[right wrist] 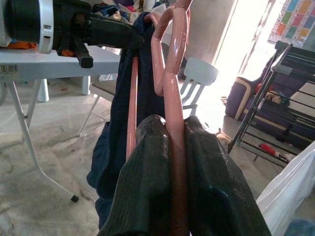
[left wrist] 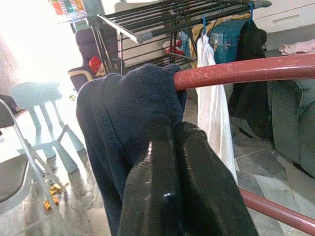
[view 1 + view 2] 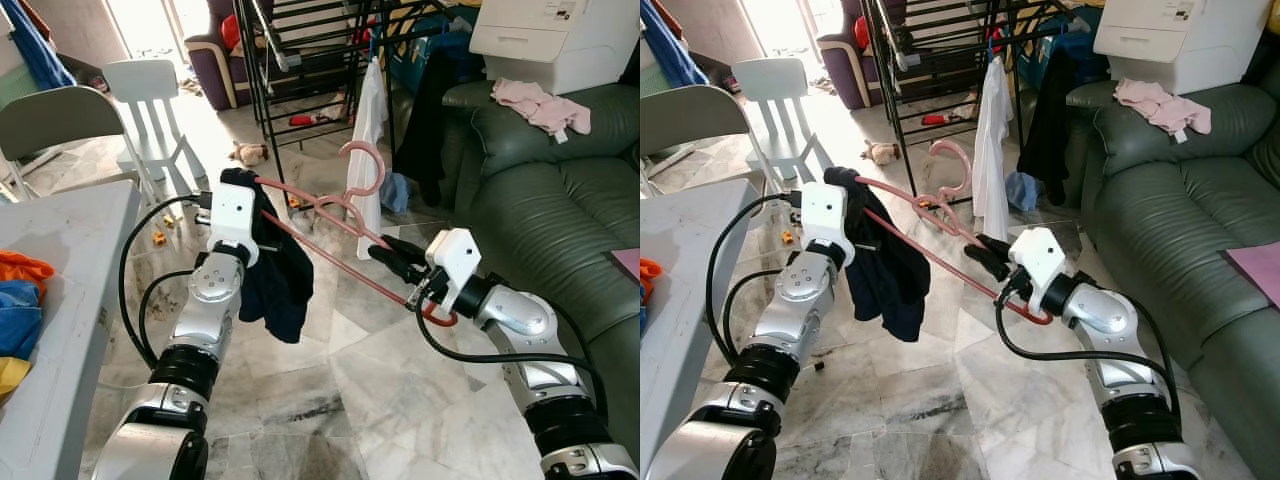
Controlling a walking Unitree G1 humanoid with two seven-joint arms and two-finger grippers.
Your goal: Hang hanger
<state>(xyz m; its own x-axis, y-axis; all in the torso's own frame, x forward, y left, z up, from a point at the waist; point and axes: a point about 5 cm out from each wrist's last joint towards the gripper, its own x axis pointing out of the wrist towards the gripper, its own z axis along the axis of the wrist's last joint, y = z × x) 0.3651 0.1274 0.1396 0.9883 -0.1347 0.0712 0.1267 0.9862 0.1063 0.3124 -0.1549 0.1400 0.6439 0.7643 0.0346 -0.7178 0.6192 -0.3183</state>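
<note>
Gripping pink hanger (image 3: 330, 215): right pincer (image 3: 392, 256) clenched on upper bar, left pincer (image 3: 232, 183) clenched at cloth-covered end w/ dark garment (image 3: 277, 275); drying rack (image 3: 300, 40) behind.

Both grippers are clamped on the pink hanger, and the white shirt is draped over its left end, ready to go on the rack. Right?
Not quite. The garment draped over the left end of the pink hanger is dark navy, as the left eye view shows; the white shirt already hangs on the drying rack. The left gripper and right gripper are both clamped on the hanger.
</note>
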